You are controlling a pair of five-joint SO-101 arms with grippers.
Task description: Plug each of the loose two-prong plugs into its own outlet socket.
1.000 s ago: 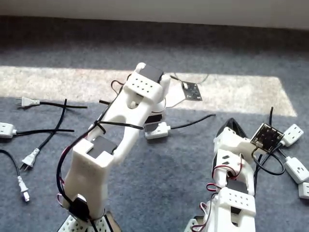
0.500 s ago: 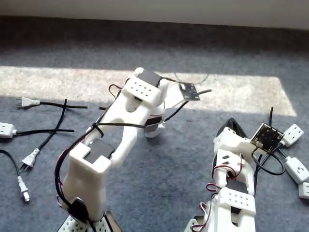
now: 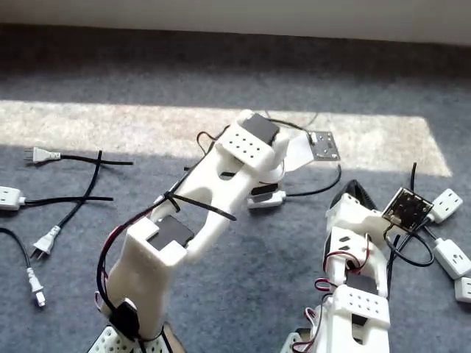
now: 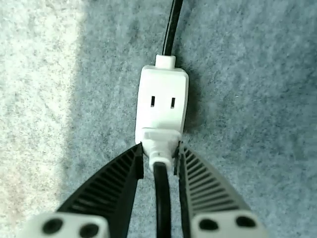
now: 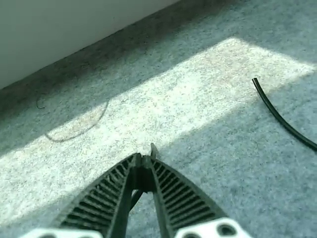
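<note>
At the left, three loose plugs (image 3: 45, 241) are lying on the grey carpet (image 3: 243, 294) near one outlet socket (image 3: 9, 197). In the middle, the left gripper (image 4: 158, 161) is clamping a white plug (image 4: 159, 144) that is sitting in the end of a white socket (image 4: 162, 101). At the right, the right gripper (image 5: 142, 163) is hanging above the carpet, its jaws pressed together and holding nothing. Spare sockets (image 3: 450, 257) are lying beside that arm.

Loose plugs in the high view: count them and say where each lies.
3, all at left on the carpet: a far plug, a middle plug, a near plug. Others may be hidden.
</note>
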